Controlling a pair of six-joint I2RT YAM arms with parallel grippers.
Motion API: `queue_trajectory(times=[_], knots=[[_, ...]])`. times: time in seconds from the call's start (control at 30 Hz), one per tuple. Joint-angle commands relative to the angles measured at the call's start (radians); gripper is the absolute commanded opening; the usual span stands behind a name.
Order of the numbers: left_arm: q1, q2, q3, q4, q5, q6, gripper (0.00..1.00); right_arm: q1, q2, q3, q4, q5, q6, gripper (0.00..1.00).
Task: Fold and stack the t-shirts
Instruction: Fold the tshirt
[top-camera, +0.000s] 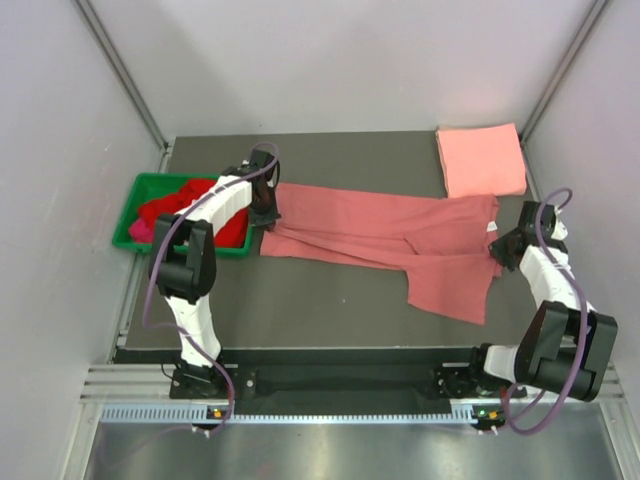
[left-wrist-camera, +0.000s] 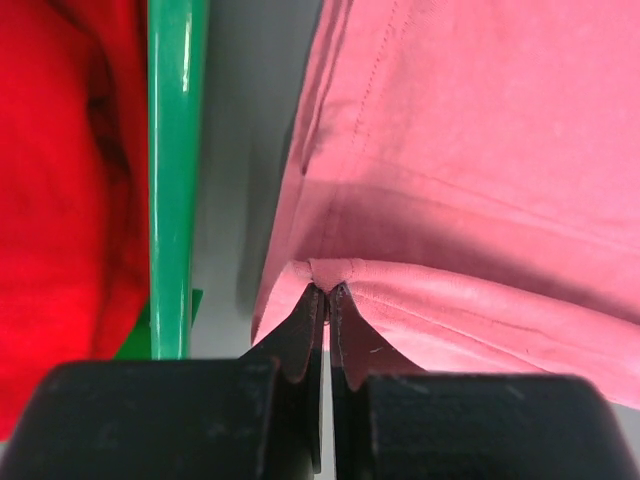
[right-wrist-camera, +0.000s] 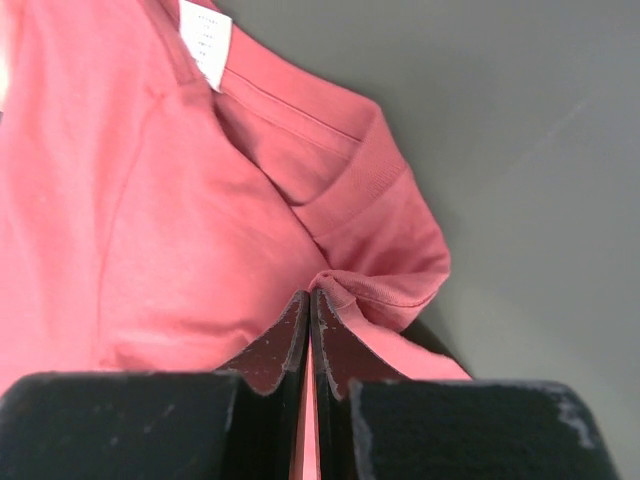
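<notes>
Just left of the left gripper (left-wrist-camera: 327, 292), the green bin (left-wrist-camera: 172, 180) holds a bright red t-shirt (left-wrist-camera: 60, 200). That gripper's jaws are pinched tight on the hem edge of the dusty rose t-shirt (top-camera: 380, 235). The shirt stretches across the table (top-camera: 330, 300) to the right gripper (right-wrist-camera: 308, 296), which is clamped on a fold beside the collar. Beyond the right gripper lies a folded salmon t-shirt (top-camera: 480, 160).
</notes>
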Motion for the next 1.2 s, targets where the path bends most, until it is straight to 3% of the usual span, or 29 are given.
queue_trajectory(times=[0.0,0.3,0.47,0.57,0.6,0.67,0.97,1.17], knots=[[0.007,0.014,0.044,-0.028,-0.051,0.008,0.00,-0.017,0.034,0.070,0.047,-0.016,-0.022,0.00],[0.007,0.053,0.068,-0.035,-0.034,0.025,0.00,-0.017,0.158,0.134,0.094,-0.068,-0.054,0.00],[0.007,0.059,0.061,-0.025,-0.024,0.020,0.00,-0.015,0.189,0.208,0.076,-0.091,-0.114,0.08],[0.007,0.063,0.061,-0.021,-0.019,0.020,0.00,-0.014,0.193,0.261,0.039,-0.094,-0.166,0.18],[0.007,0.063,0.061,-0.018,-0.017,0.020,0.00,-0.014,0.190,0.283,0.015,-0.088,-0.176,0.28],[0.007,0.065,0.058,-0.016,-0.008,0.020,0.00,-0.014,0.152,0.282,-0.065,-0.077,-0.170,0.35],[0.007,0.066,0.056,-0.002,0.021,0.031,0.00,-0.011,-0.173,-0.033,-0.229,-0.080,-0.006,0.43],[0.007,0.059,0.050,0.004,0.030,0.033,0.00,-0.011,-0.201,-0.143,-0.245,-0.087,0.021,0.45]])
